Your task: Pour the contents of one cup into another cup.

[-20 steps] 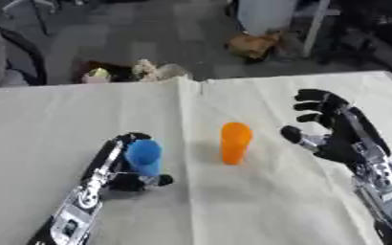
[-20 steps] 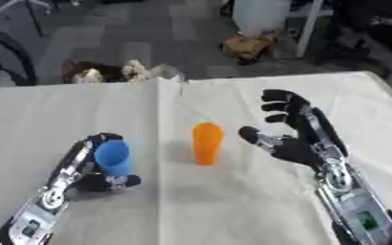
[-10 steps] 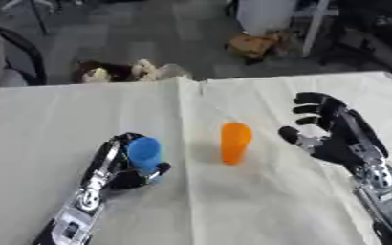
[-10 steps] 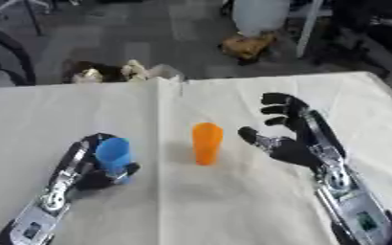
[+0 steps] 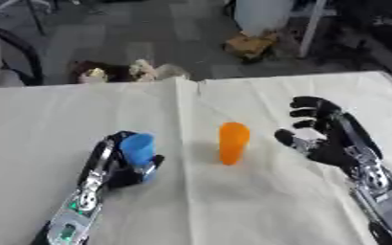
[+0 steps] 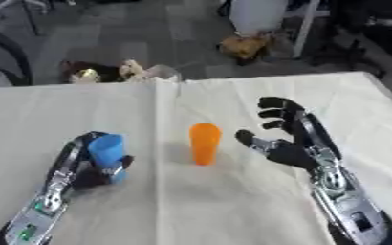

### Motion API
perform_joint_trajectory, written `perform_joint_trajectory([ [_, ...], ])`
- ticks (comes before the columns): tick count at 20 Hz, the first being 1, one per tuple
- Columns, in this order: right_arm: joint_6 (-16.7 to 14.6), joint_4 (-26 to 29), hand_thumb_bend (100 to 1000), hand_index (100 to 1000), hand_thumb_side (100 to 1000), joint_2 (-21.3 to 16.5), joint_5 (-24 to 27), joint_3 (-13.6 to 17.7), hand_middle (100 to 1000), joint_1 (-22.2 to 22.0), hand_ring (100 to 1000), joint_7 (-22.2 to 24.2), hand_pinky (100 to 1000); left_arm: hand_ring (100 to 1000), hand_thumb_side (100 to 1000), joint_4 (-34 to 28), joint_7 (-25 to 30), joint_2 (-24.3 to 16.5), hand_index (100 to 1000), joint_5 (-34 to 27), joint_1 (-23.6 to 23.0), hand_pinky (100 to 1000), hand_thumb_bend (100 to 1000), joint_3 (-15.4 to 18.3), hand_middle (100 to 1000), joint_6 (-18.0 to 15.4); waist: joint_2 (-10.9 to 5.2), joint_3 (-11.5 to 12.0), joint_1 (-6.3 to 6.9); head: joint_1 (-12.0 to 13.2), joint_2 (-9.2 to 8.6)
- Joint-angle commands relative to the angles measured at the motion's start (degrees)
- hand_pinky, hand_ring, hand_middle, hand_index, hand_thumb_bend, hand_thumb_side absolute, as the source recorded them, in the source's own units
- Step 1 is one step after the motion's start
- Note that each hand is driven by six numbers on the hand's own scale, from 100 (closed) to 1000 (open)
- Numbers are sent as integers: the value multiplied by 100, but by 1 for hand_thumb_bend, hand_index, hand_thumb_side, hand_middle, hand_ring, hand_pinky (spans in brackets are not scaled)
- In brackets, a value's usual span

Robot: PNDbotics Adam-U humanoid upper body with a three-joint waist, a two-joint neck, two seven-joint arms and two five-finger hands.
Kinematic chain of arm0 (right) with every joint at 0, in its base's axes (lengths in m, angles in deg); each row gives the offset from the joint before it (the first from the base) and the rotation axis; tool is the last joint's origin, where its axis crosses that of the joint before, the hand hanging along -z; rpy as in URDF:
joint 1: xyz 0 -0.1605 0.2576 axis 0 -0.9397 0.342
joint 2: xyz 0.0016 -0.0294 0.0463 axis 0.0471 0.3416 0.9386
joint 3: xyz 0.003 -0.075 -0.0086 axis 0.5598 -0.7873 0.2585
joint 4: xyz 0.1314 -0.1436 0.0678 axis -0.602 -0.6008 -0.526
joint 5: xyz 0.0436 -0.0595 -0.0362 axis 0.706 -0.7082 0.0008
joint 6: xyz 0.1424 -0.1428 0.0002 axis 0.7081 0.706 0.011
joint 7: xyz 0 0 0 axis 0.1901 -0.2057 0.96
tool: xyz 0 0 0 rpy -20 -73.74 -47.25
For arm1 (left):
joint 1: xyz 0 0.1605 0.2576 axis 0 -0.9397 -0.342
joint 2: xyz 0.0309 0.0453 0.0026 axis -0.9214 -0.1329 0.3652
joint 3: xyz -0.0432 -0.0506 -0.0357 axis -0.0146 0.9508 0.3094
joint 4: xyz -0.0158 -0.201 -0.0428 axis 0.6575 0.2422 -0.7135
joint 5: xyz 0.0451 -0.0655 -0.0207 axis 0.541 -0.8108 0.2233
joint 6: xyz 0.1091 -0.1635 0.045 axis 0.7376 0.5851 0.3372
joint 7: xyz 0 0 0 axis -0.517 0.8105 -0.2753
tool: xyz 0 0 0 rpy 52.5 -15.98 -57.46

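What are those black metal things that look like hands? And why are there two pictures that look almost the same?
Those are a robot's two arms, and a person is steering them. The two pictures come from two camera eyes in the robot's head, looking down at a table with a white cloth. They sit side by side like your eyes, so they see nearly the same thing.

The left hand has its fingers curled round a blue cup and is holding it. An orange cup stands upright in the middle of the table, and nothing touches it. The right hand is beside the orange cup with its fingers spread open, holding nothing.

The job is to pour what is in one cup into the other. I cannot see what is inside either cup.
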Motion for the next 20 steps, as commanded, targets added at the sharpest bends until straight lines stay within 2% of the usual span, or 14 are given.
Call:
perform_joint_trajectory([
  [1, 1, -58, 682, 801, 326, -55, -33, 26, 723, 132, 740, -43, 670, 290, 190, -349, -108, -123, 701, -86, 51, 240, 437, 105, 248, 16, -126, 16, -9, -39, -63],
  [8, 44, -459, 642, 803, 263, -2, -223, -20, 724, 262, 740, -44, 668, 290, 100, -922, -231, -240, 701, -185, 6, 249, 333, 188, 246, 39, -158, 66, -5, -114, -63],
  [10, 59, -620, 643, 804, 258, 15, -330, -33, 725, 307, 741, -44, 669, 291, 100, -1079, -213, -299, 701, -199, -3, 249, 316, 177, 247, 31, -168, 78, 0, -136, -63],
  [20, -94, -1443, 735, 845, 307, 104, -1279, -133, 777, 546, 790, 20, 705, 283, 100, -1695, 205, -695, 703, -259, -41, 242, 262, -48, 238, -55, -218, 178, 27, -278, -98],
])
